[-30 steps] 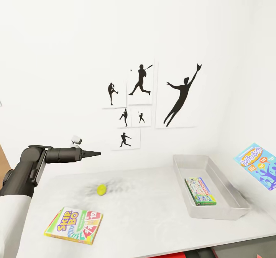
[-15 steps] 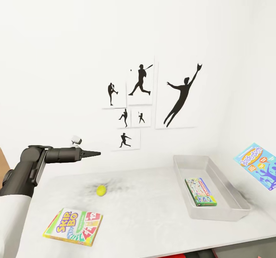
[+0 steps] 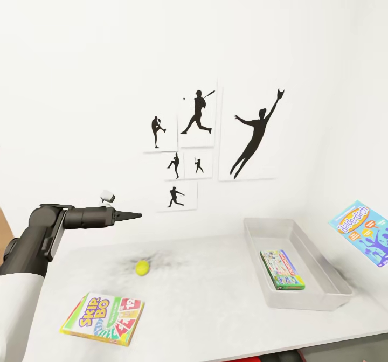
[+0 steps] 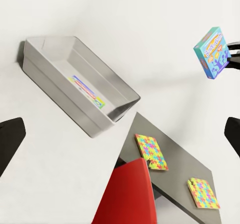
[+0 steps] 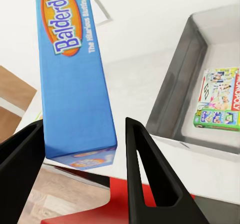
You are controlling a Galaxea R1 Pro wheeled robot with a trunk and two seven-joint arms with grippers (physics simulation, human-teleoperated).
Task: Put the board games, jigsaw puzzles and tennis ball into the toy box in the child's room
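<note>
You are looking into a child's room in a home. On the white wall hang baseball silhouette pictures. On the pale bench lie playthings: a SKIP-BO game box, a tennis ball and a grey toy box. Jigsaw puzzles rest on the lower dark section, near a red chair.

three board games: skip-bo box, blue box, green-edged box; two jigsaw puzzles, one tennis ball, one toy box.
</note>
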